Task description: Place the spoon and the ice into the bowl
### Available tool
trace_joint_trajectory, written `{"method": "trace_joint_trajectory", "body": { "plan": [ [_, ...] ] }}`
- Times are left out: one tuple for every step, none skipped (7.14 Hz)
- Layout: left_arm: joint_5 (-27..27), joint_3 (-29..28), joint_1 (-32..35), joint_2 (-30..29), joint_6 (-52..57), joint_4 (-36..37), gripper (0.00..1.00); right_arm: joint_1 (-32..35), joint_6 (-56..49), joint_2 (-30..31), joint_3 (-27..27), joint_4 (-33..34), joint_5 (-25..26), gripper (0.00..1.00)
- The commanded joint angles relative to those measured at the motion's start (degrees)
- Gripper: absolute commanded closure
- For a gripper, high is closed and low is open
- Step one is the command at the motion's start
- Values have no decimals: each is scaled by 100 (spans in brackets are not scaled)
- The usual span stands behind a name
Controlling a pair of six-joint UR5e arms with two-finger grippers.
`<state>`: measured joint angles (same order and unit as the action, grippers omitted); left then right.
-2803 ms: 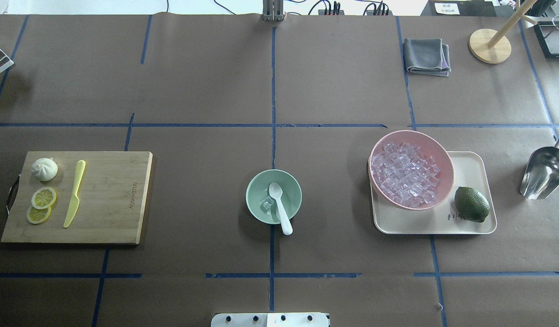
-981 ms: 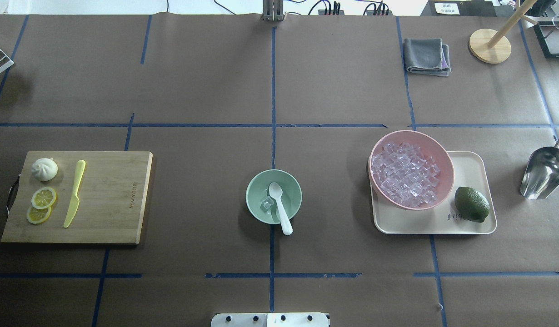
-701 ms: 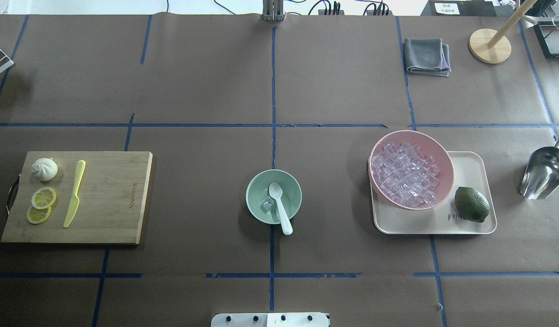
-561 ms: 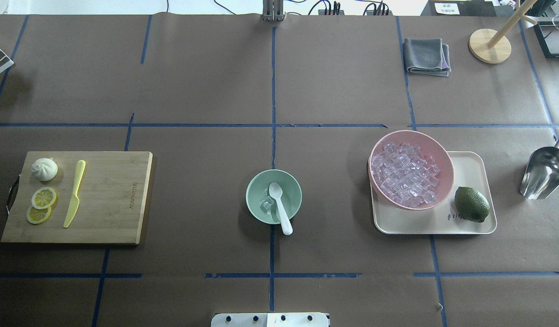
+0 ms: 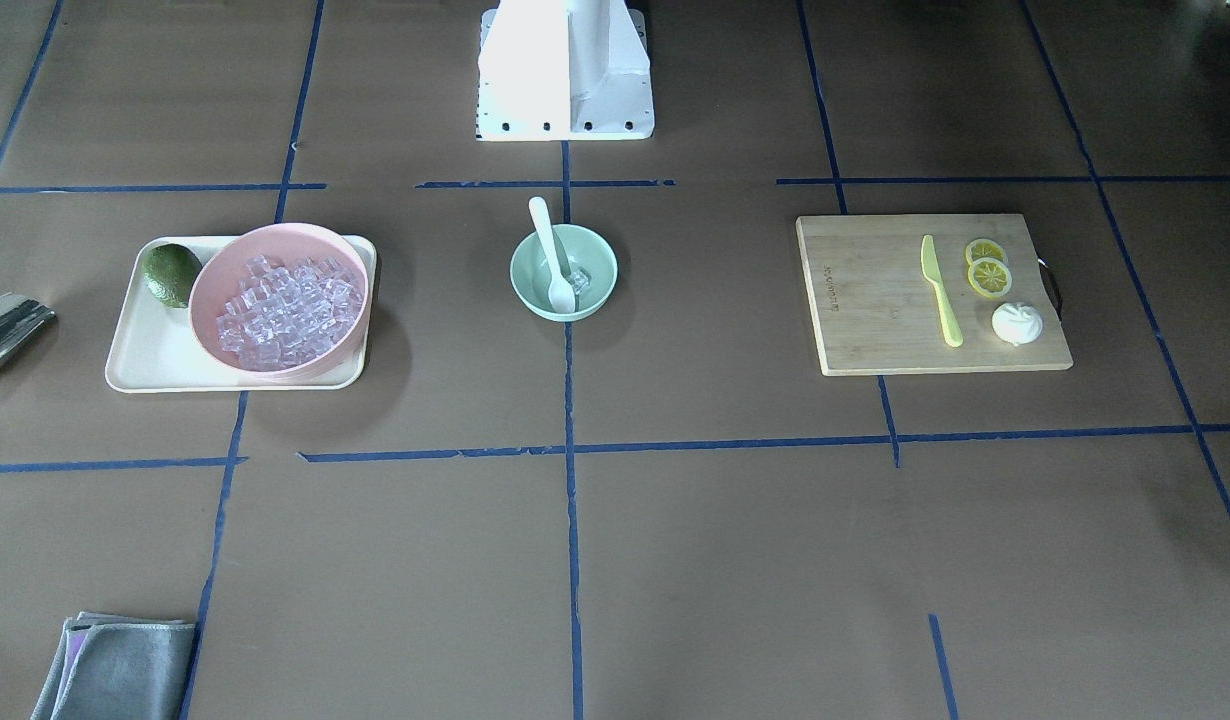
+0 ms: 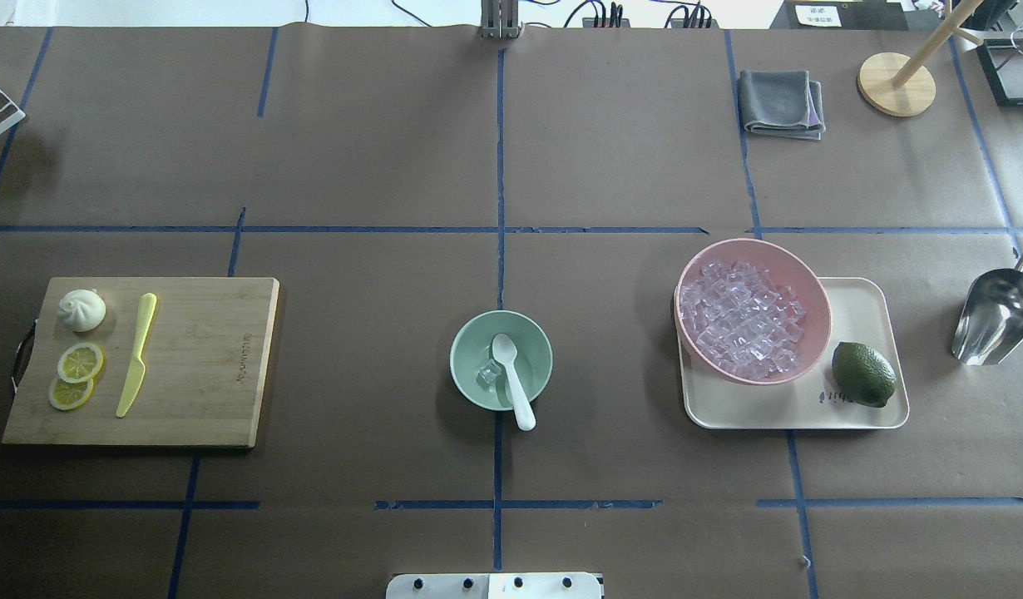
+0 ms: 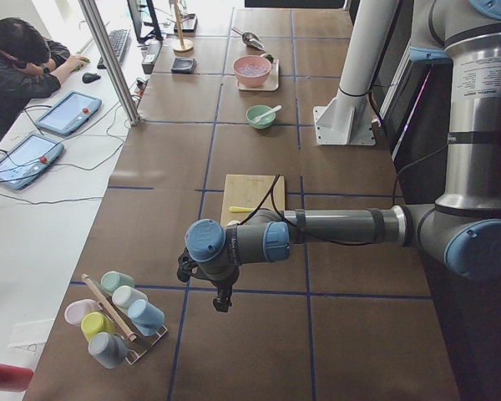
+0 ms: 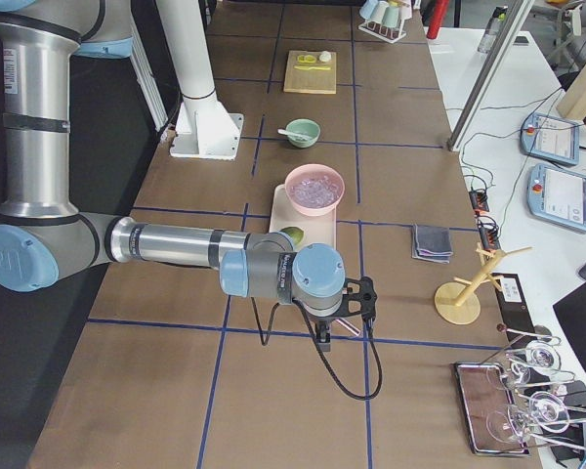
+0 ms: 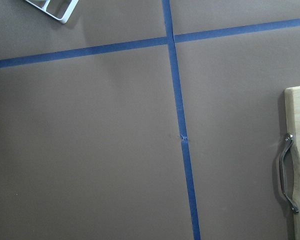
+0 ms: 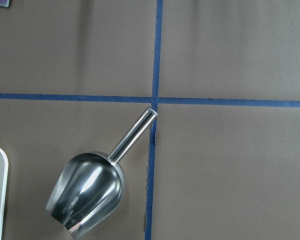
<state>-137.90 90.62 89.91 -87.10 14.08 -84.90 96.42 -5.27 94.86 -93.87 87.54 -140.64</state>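
Bowl: mint-green bowl stands mid-tabletop, on the centre tape line.
Spoon: white spoon lies in the bowl, scoop inside, handle leaning over the rim on the robot's side.
Ice in bowl: ice cubes, one or two, sit on the bowl's bottom just beside the scoop.
Ice supply: ice heap fills the pink bowl on a cream tray, a lime beside it.
Scoop: metal scoop lies apart, beyond the tray.
Board: cutting board carries a knife, lemon slices and a bun.
Left jaws: above bare tabletop past the board's handle; cannot tell whether apart or together.
Right jaws: above the metal scoop; likewise cannot tell.
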Motion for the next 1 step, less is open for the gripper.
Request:
{"method": "trace_joint_trajectory", "body": {
  "plan": [
    [0,-1,0,-8,7,0,0,0,0,-3,0,0,1,0]
  ]
}}
